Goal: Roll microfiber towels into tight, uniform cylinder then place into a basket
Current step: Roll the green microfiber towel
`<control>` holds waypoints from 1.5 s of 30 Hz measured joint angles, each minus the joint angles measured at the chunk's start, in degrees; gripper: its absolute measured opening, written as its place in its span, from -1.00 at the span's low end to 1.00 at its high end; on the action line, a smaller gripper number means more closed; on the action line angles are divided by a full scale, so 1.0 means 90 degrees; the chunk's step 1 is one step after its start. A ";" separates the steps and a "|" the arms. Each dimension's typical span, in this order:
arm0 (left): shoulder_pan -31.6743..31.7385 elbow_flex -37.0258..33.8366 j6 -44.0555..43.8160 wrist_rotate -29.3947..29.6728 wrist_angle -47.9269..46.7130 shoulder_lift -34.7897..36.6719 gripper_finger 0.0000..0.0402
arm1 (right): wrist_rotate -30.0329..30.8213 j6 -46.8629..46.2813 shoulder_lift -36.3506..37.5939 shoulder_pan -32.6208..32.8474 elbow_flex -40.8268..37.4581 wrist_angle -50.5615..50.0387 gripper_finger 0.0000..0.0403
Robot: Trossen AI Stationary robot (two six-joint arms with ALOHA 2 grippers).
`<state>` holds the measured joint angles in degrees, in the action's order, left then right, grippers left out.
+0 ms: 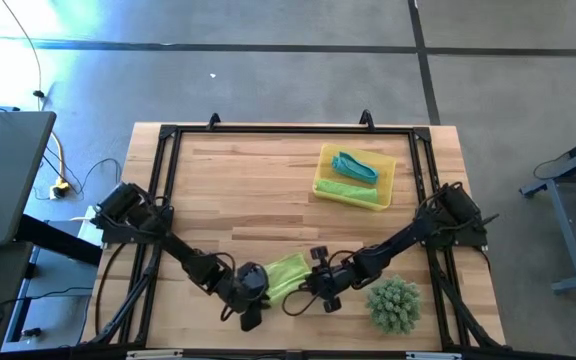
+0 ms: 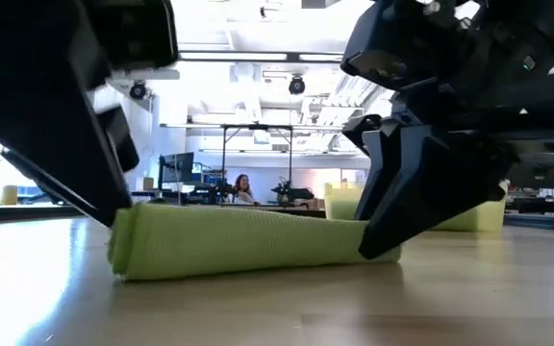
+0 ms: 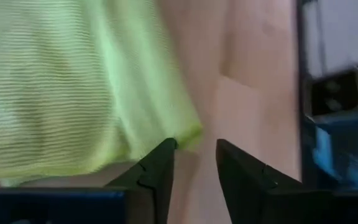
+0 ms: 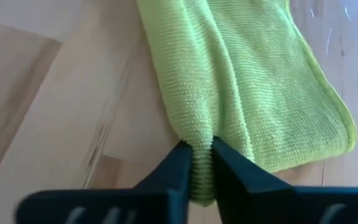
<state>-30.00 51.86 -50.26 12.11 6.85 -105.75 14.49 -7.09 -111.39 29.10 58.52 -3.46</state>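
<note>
Table (image 1: 258, 190) first: lower centre, the lime towel (image 1: 286, 272) lies half rolled, soft, light, floppy. Right gripper (image 4: 202, 163) pinches its end fold, a sound hold; left gripper (image 3: 194, 160) hangs parted, grasping nothing.

In the low view, both ends of the lime-green towel (image 2: 248, 240) are in plain view — the right gripper's fingertips can be made out on it near its right end. In the left wrist view, the towel is blurred and cut off by the frame edge beyond the fingertips (image 3: 160, 162). The gripper bodies are cropped.
</note>
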 joint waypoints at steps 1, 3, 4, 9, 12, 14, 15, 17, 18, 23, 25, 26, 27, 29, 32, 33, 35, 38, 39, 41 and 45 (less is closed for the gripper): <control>-0.0022 -0.0001 0.0160 -0.0107 0.0000 0.0060 -0.44 | -0.0030 -0.0109 0.0002 -0.0009 -0.0003 -0.0005 -0.89; -0.0091 0.0007 0.0397 -0.0156 0.0035 0.0153 -0.40 | -0.0150 -0.0323 0.0000 -0.0061 -0.0007 -0.0018 -0.96; -0.0138 0.0009 0.0530 -0.0150 0.0055 0.0189 -0.38 | -0.0256 -0.0400 0.0000 -0.0104 -0.0010 -0.0018 -0.96; -0.0460 0.0016 0.1532 0.0617 0.0298 0.0212 -0.33 | -0.1332 -0.0974 -0.0001 -0.0469 -0.0024 0.0111 -0.98; -0.0665 0.0023 0.2279 0.1569 0.0336 0.0109 -0.32 | -0.2030 -0.1273 -0.0006 -0.0710 -0.0023 0.0173 -0.98; -0.0783 0.0023 0.2830 0.2221 0.0368 0.0041 -0.32 | -0.2432 -0.1496 -0.0010 -0.0869 -0.0024 0.0189 -0.98; -0.0832 0.0023 0.3077 0.2490 0.0382 0.0004 -0.32 | -0.2646 -0.1597 -0.0012 -0.0945 -0.0024 0.0204 -0.98; -0.0905 0.0026 0.3475 0.2875 0.0381 -0.0093 -0.32 | -0.3005 -0.1851 -0.0017 -0.1076 -0.0024 0.0246 -0.98; -0.0925 0.0026 0.3606 0.2999 0.0377 -0.0133 -0.32 | -0.3160 -0.2007 -0.0017 -0.1143 -0.0024 0.0260 -0.98; -0.0863 0.0028 0.3718 0.3247 0.0364 -0.0365 -0.32 | -0.3746 -0.2483 -0.0030 -0.1394 -0.0041 0.0448 -0.98; -0.0772 0.0028 0.3715 0.3266 0.0366 -0.0463 -0.32 | -0.3906 -0.2566 -0.0039 -0.1446 -0.0044 0.0528 -0.98; -0.0733 0.0028 0.3715 0.3272 0.0365 -0.0513 -0.33 | -0.3969 -0.2574 -0.0041 -0.1464 -0.0046 0.0550 -0.98; -0.0695 0.0028 0.3715 0.3307 0.0361 -0.0562 -0.33 | -0.3990 -0.2574 -0.0041 -0.1478 -0.0044 0.0550 -0.99; -0.0638 0.0028 0.3710 0.3376 0.0338 -0.0605 -0.34 | -0.4004 -0.2606 -0.0041 -0.1484 -0.0044 0.0555 -0.99; -0.0586 0.0031 0.3624 0.3401 0.0306 -0.0605 -0.35 | -0.4125 -0.2795 -0.0041 -0.1485 -0.0040 0.0555 -0.99; -0.0591 0.0032 0.3638 0.3402 0.0309 -0.0603 -0.35 | -0.4179 -0.2835 -0.0041 -0.1484 -0.0039 0.0552 -0.99; -0.0634 0.0036 0.3839 0.3408 0.0407 -0.0575 -0.35 | -0.4234 -0.2856 -0.0041 -0.1481 -0.0039 0.0527 -0.99; -0.0707 0.0212 0.4295 0.3443 0.0430 -0.0562 -0.35 | -0.4236 -0.2856 -0.0041 -0.1481 -0.0034 0.0459 -0.99; -0.0727 0.0275 0.4457 0.3462 0.0428 -0.0562 -0.35 | -0.4236 -0.2856 -0.0041 -0.1481 -0.0034 0.0446 -0.99; -0.0732 0.0355 0.4798 0.3530 0.0431 -0.0560 -0.35 | -0.4234 -0.2856 -0.0040 -0.1481 -0.0030 0.0429 -0.99; -0.0514 0.0361 0.4744 0.3544 0.0218 -0.0559 -0.35 | -0.4231 -0.2856 -0.0038 -0.1481 -0.0029 0.0424 -0.99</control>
<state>-34.62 55.11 -7.56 44.00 8.81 -110.78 -23.59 -32.80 -111.74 15.77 58.26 0.36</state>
